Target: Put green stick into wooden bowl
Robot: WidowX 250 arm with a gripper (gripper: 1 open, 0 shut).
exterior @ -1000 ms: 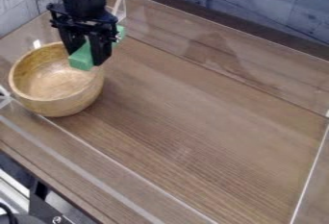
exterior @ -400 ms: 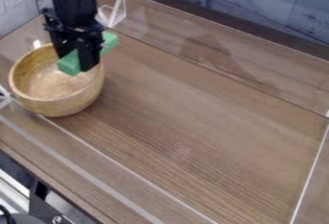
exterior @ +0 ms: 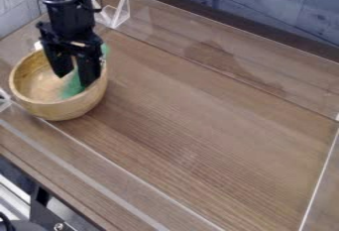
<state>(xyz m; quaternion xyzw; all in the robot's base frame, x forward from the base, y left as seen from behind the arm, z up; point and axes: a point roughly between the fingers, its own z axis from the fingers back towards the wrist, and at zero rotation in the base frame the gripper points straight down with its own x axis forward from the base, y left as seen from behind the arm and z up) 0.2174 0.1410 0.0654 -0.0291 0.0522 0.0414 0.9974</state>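
The wooden bowl (exterior: 32, 104) sits at the left of the tabletop, round and light tan. My gripper (exterior: 75, 73) points straight down into it, its black fingers reaching below the rim. The green stick (exterior: 86, 74) slants behind the right finger, from the bowl's right rim down into the bowl. The fingers look open, not shut on the stick. Its lower end is hidden behind the bowl's near wall, so whether it touches the bottom cannot be told.
A brown wood-grain table (exterior: 212, 116) stretches to the right of the bowl. A low clear plastic wall (exterior: 79, 171) runs round the table. A small clear bracket (exterior: 118, 11) stands behind the arm. Grey tiles back the scene.
The gripper has carried the green stick left and down, from above the bowl's right rim to inside the bowl.
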